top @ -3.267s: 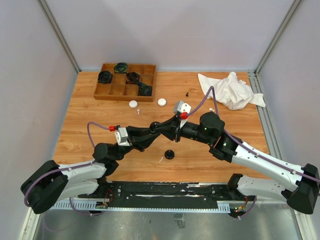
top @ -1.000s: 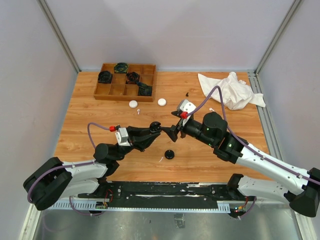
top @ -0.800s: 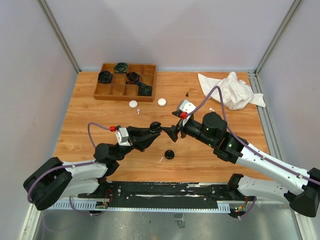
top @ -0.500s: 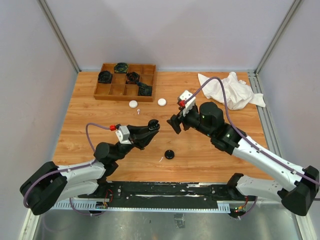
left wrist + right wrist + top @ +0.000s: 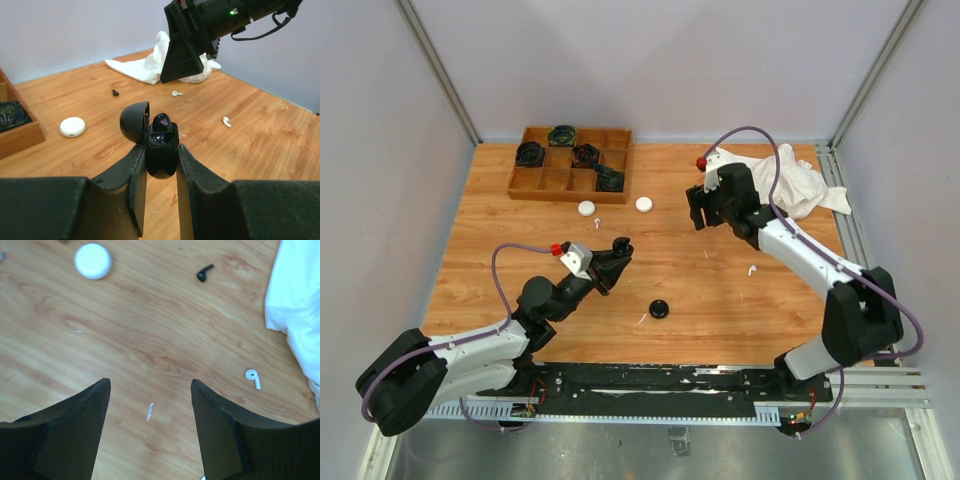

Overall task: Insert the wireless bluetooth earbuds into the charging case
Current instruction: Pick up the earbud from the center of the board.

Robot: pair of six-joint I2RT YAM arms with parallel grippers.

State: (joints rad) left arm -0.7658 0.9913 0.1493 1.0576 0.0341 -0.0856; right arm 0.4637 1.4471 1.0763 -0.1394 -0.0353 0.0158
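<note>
- Near the front middle of the table (image 5: 500, 230), the left arm stretches low from its base, forearm angled toward the far right.
- Its left gripper (image 5: 617, 250) is closed narrowly around a black charging case (image 5: 161, 152), one finger pressed on each side of the body.
- That case is held upright above the wood, with its round lid (image 5: 134, 122) hinged open to the left. A glossy dark shape sits in the well; whether it is an earbud is not clear.
- Far to the right, the right arm reaches out long, and its right gripper (image 5: 697, 212) hangs over the table just beside the white cloth (image 5: 785, 180). The fingers (image 5: 75, 425) are spread wide, with nothing between them.
- Loose on the wood lie a black earbud (image 5: 204, 273) and a white earbud (image 5: 252, 375) close to the cloth. A second white earbud (image 5: 227, 121) lies farther toward the near right.
- A closed black case (image 5: 660, 308) lies just in front of the held one, and two white cases (image 5: 586, 208) lie near the wooden tray (image 5: 545, 180) at the far left.
</note>
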